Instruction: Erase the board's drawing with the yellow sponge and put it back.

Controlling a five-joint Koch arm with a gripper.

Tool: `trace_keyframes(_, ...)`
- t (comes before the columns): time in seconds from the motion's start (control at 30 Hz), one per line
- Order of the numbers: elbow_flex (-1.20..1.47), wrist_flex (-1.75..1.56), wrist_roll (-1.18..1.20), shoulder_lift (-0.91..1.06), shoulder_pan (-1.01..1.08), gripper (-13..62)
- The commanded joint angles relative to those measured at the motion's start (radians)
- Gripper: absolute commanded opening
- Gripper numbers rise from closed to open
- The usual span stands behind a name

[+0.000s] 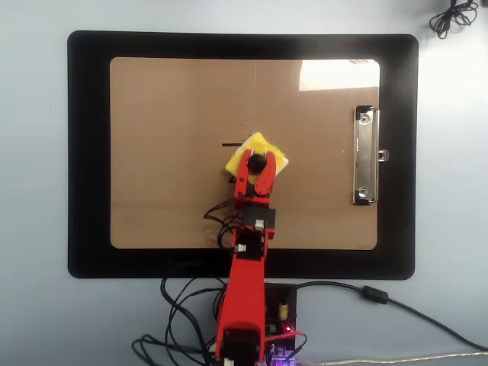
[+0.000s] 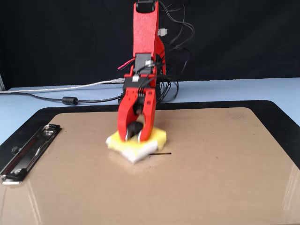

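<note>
From my remote station I see the red tool (image 1: 257, 163) clenched on the black knob (image 1: 257, 162) of the yellow sponge (image 1: 259, 147), one jaw on each side of the knob. The sponge lies flat on the board (image 1: 168, 152), near its middle, turned like a diamond in the overhead view. In the fixed view the sponge (image 2: 157, 137) touches the board surface (image 2: 211, 178), and its white edge layer faces the camera.

The sponge covers most of the drawing (image 1: 229, 144). Only a short black stroke sticks out from under it: in the overhead view it shows just left of the sponge, and in the fixed view a thin line (image 2: 161, 153) comes out just right of the sponge (I cannot tell if more of the letter is under the pad).

The silver clip (image 1: 366, 156) of the board is well apart from the sponge, on the right short edge in the overhead view. The board rests on a black mat (image 1: 88, 152), which lies on the light blue tabletop (image 1: 34, 152).
</note>
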Motion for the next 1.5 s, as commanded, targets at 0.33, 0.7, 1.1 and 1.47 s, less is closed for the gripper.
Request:
trace_keyframes(0.33,-0.037,0.049,-0.012,0.063,-0.031,-8.0)
trace_keyframes(0.7,-0.086,0.061,-0.012,0.017,-0.028,-8.0)
trace_keyframes(1.1,-0.195,0.051,-0.015,-0.08,-0.029,-8.0)
trace_keyframes(1.47,-0.196,0.051,-0.008,-0.087,0.044,-8.0)
